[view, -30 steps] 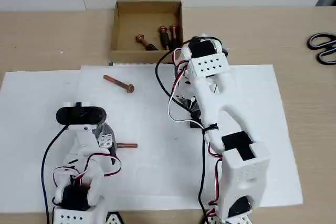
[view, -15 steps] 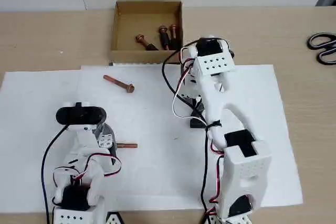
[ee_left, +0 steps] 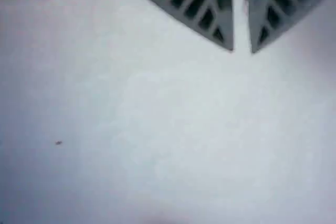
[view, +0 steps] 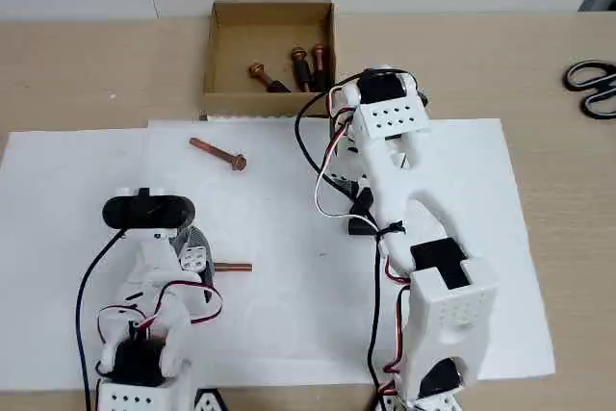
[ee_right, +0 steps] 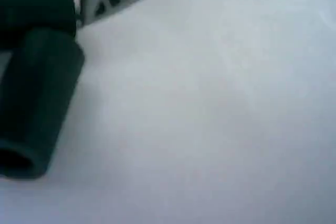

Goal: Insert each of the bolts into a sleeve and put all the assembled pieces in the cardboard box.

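My right hand (ee_right: 77, 19) is beside dark cylindrical sleeve (ee_right: 37, 98), likely rigid, though I can't tell whether it holds it; left hand (ee_left: 240, 45) nearly closed, empty. I'd grip slick copper-coloured bolt (view: 218, 153) mid-shank.

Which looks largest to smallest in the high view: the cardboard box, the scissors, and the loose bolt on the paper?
1. cardboard box, clearly largest.
2. scissors and loose bolt: close in visible length; the scissors run off the picture's edge, so I won't rank them.

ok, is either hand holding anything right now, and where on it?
Right hand: cannot tell; dark sleeves lie beside it. Left hand: empty; a bolt pokes out beside it.
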Controlling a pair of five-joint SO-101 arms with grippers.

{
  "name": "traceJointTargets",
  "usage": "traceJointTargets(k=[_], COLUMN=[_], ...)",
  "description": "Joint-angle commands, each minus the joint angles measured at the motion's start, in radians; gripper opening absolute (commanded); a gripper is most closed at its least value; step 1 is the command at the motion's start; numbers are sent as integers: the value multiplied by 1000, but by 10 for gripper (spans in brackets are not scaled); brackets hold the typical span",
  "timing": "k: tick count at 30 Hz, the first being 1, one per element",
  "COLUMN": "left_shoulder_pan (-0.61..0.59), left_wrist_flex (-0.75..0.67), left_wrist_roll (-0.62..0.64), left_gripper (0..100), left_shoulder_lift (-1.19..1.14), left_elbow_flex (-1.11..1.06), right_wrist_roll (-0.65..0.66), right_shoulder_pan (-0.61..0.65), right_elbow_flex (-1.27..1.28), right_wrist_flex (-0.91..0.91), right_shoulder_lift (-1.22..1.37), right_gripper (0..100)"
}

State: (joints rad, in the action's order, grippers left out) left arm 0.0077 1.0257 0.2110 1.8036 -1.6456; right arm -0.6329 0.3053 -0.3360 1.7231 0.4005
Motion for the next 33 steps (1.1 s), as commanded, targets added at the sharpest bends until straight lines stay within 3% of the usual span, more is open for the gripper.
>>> traceJointTargets(k=[1, 33], left_shoulder_pan=[-8, -8], left_wrist_flex=[-20, -20], left_wrist_roll=[5, 6], left_gripper=[6, 6], left_shoulder_lift=[6, 6], left_elbow_flex=[2, 2], right_wrist_roll=[-2, 41], right_shoulder_pan=[-7, -8], right_elbow_flex=[-5, -9], right_wrist_flex=[-4, -159], right_shoulder_lift=[-7, 150], right_gripper=[183, 174])
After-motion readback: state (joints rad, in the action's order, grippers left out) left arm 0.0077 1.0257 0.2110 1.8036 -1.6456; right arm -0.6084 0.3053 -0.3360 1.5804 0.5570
